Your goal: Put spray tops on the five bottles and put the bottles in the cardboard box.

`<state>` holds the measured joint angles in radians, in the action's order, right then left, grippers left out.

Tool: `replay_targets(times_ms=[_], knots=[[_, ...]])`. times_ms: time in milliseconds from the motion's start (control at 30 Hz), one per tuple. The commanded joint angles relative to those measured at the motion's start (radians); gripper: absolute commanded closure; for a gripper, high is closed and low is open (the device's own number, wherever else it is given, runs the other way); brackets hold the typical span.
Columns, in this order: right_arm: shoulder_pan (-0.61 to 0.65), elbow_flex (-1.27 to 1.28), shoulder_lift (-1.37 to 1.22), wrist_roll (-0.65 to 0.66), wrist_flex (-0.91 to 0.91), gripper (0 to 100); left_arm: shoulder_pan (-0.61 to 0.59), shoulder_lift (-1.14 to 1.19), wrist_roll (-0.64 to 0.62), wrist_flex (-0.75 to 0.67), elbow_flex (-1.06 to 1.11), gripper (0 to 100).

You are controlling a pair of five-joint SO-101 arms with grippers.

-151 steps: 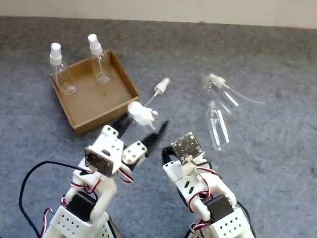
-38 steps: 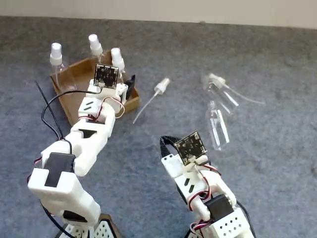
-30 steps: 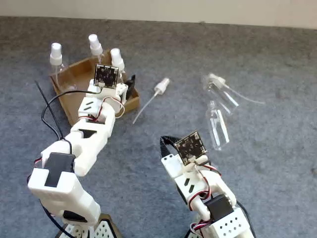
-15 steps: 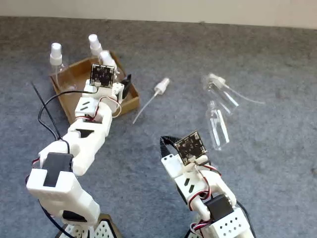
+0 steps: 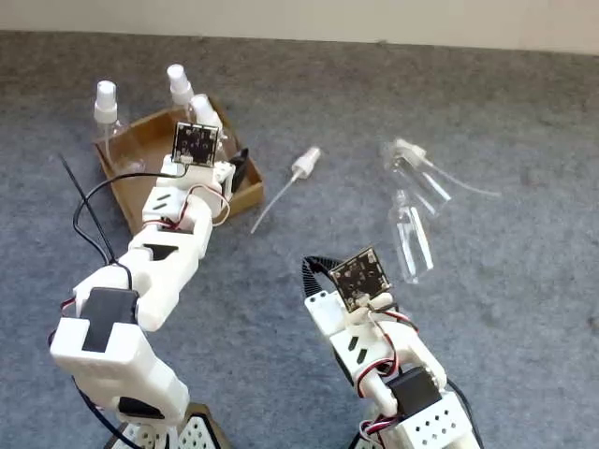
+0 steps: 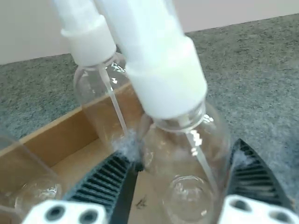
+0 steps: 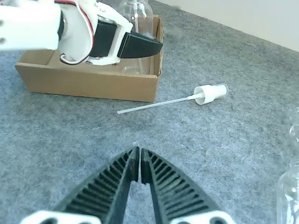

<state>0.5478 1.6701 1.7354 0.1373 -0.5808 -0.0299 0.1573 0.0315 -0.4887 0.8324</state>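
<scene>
My left gripper [image 6: 182,158] is part open around a clear bottle [image 6: 187,140] with a white spray top [image 6: 154,60], holding it upright inside the cardboard box [image 5: 120,196]. In the high view this bottle [image 5: 201,112] stands just in front of a second capped bottle [image 5: 178,82], with a third [image 5: 105,103] at the box's left. A loose spray top [image 5: 304,164] with its tube lies right of the box. Two clear bottles [image 5: 410,238] lie on the carpet at the right; a spray top [image 5: 407,150] rests at the mouth of the farther bottle [image 5: 421,182]. My right gripper [image 7: 139,156] is shut and holds nothing.
Grey carpet covers the whole floor. The right arm's wrist [image 5: 360,276] hovers over bare carpet in the front middle. The box's near wall [image 7: 88,81] and the loose spray top [image 7: 210,92] lie ahead of the right gripper.
The left arm has carried the capped bottle from the front of the table into the box, and in the last second shifted it left toward the other two. The right arm has kept still.
</scene>
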Motion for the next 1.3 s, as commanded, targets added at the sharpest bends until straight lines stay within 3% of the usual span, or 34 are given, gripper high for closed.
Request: replay_targets(times_ms=[0,167,500,700,1067,1267], knots=[[-0.015,0.171,0.004,0.012,-0.007,98.8,-0.01,-0.018,0.008,0.002,-0.002,74],[-0.015,0.171,0.004,0.012,-0.007,98.6,-0.01,-0.018,0.008,0.012,-0.002,74],[-0.015,0.171,0.004,0.012,-0.007,98.5,-0.028,-0.194,0.009,0.279,-0.002,74],[-0.025,0.171,0.008,0.012,-0.007,98.5,-0.054,-0.329,0.009,0.514,-0.001,74],[-0.32,0.171,0.013,0.011,0.163,98.8,-0.045,-0.776,0.009,1.045,-0.007,75],[-0.516,0.171,0.013,0.011,0.116,98.8,-0.028,-0.946,0.009,1.2,-0.008,75]])
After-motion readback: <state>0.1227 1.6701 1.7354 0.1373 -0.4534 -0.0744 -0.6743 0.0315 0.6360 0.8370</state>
